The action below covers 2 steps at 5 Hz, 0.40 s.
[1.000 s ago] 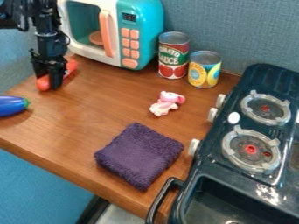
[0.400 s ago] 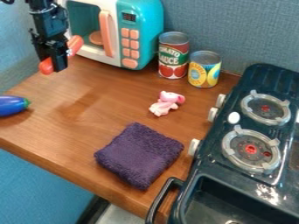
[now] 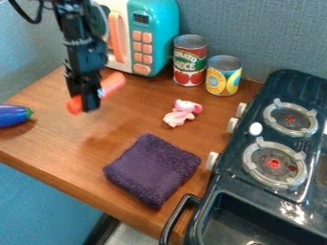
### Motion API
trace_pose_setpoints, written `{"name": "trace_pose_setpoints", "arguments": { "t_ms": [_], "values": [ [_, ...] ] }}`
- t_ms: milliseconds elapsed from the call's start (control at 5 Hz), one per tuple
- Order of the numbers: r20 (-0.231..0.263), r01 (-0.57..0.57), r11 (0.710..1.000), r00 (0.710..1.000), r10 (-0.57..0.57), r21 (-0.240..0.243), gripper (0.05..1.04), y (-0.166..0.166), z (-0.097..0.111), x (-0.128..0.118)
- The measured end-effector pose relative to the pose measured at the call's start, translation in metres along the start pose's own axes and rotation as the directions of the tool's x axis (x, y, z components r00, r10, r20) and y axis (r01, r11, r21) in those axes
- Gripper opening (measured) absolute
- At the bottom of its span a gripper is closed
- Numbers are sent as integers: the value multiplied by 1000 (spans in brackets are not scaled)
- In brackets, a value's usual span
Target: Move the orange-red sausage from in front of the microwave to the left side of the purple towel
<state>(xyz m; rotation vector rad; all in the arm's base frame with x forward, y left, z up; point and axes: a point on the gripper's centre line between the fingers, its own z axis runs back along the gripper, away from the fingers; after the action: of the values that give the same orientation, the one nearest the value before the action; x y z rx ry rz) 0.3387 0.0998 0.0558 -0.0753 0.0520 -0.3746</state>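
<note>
Arm: we see it come in at the top edge, upper left, hanging down in front of the microwave [image 3: 150, 43].
Gripper: we log the gripper [image 3: 87, 106] as closed around the orange rod [image 3: 114, 83], fingers pointing down.
Rod: gripped partway along, both ends sticking out; one end lower left, the other upper right in our view. We note it above the left part of the table [image 3: 57, 141], off the wood, with a soft shadow on the surface below.
Eggplant: the blue-purple toy eggplant [image 3: 11, 116] lies at the left edge of our view, green tip toward the rod, well apart from it.
Towel: we find the purple towel [image 3: 152, 170] folded into a thick square, near the table's front edge.
Pink toy: the small figure [image 3: 182, 113] lies between towel and cans.
Cans: we count two, upright, side by side at the back. The taller red-and-green can [image 3: 190, 62] stands just right of the microwave; the shorter yellow-and-blue can [image 3: 223, 76] is right of that.
Stove: dark stove [image 3: 246, 184] on the right, two grey-ringed burners, pale knobs along its left side. We mark a white oval [image 3: 256, 129] left of the burners.
Sink: dark basin [image 3: 220, 203] at the near end, black handle [image 3: 174, 221] curving out on its left.
</note>
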Motion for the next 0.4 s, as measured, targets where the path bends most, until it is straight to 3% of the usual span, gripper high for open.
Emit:
{"name": "trace_pose_setpoints", "arguments": {
  "t_ms": [200,400],
  "values": [
    [-28,92,996,995,-93,-6,567,-32,-16,4],
    [-79,131,991,988,-131,-5,567,-45,-29,-3]
  ]
}}
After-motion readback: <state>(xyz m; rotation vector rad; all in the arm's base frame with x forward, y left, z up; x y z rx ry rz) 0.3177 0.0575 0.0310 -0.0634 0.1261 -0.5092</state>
